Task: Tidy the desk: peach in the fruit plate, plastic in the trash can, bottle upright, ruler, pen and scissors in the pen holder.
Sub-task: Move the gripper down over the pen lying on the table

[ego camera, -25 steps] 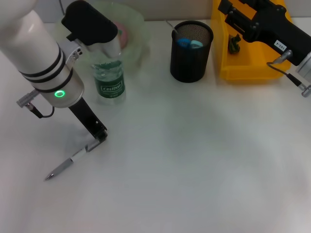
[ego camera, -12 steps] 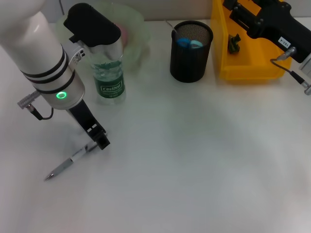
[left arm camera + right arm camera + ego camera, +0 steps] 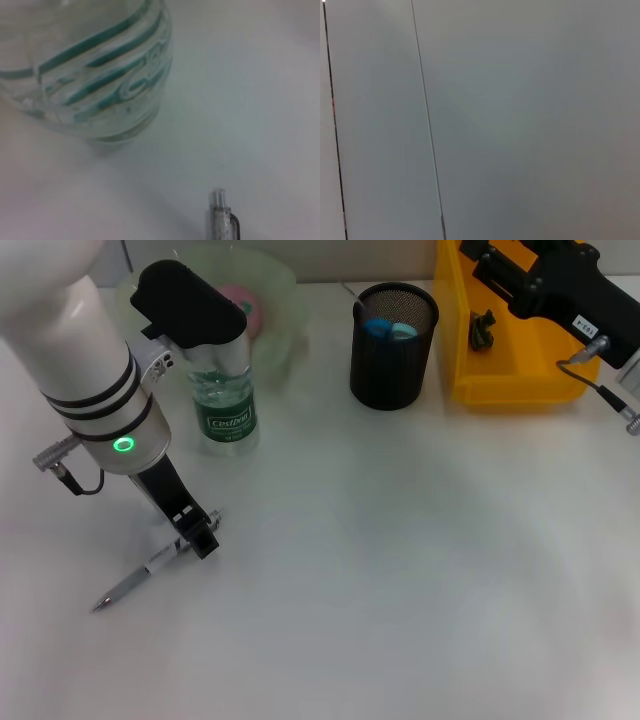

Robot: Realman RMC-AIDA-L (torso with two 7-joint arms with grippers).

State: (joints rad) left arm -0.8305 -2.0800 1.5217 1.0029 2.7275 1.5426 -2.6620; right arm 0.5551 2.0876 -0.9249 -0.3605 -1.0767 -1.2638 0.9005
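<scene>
A silver pen [image 3: 140, 578] lies slantwise on the white desk at the front left; its clip end [image 3: 220, 212] shows in the left wrist view. My left gripper [image 3: 199, 536] is down at the pen's upper end, touching or just over it. Behind it the clear bottle [image 3: 225, 390] with a green label stands upright [image 3: 95, 70]. The pink peach [image 3: 244, 305] sits in the translucent fruit plate [image 3: 280, 290]. Blue scissors handles [image 3: 390, 328] show inside the black mesh pen holder [image 3: 393, 365]. My right gripper [image 3: 478, 258] hangs over the yellow trash can [image 3: 505, 385]. The ruler and plastic are not clearly visible.
A small dark thing [image 3: 483, 328] lies in the yellow bin. A thin stick [image 3: 350, 292] leans out of the pen holder's rim. The white forearm [image 3: 90, 370] of my left arm covers the desk's back left. The right wrist view shows only a grey surface.
My left gripper has come down and slightly nearer, onto the pen's upper end. The right arm shifted a little to the right early on, then held still.
</scene>
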